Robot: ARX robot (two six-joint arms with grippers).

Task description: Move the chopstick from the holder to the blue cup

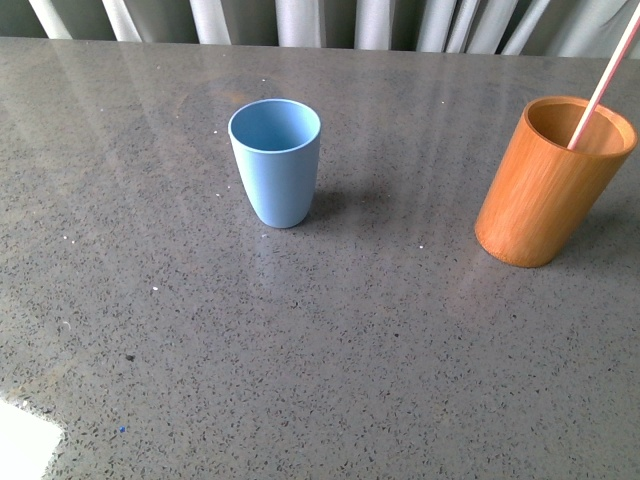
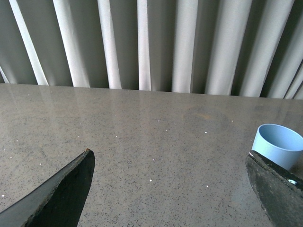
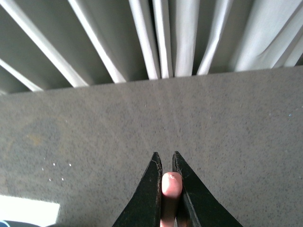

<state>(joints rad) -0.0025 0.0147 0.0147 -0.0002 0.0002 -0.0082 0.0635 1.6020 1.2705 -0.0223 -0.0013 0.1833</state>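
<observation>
Your front view shows the chopstick [image 1: 601, 88] leaning in the holder [image 1: 545, 190], well apart from the blue cup [image 1: 275, 160]. Only your right wrist view shows the right gripper [image 3: 165, 158] clenched on its pink end. The left gripper [image 2: 169, 153] gapes wide, with the blue cup beside one finger.

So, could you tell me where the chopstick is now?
In the front view, the chopstick leans in the holder, right of the blue cup, and the right wrist view shows its top pinched by the right gripper.
</observation>
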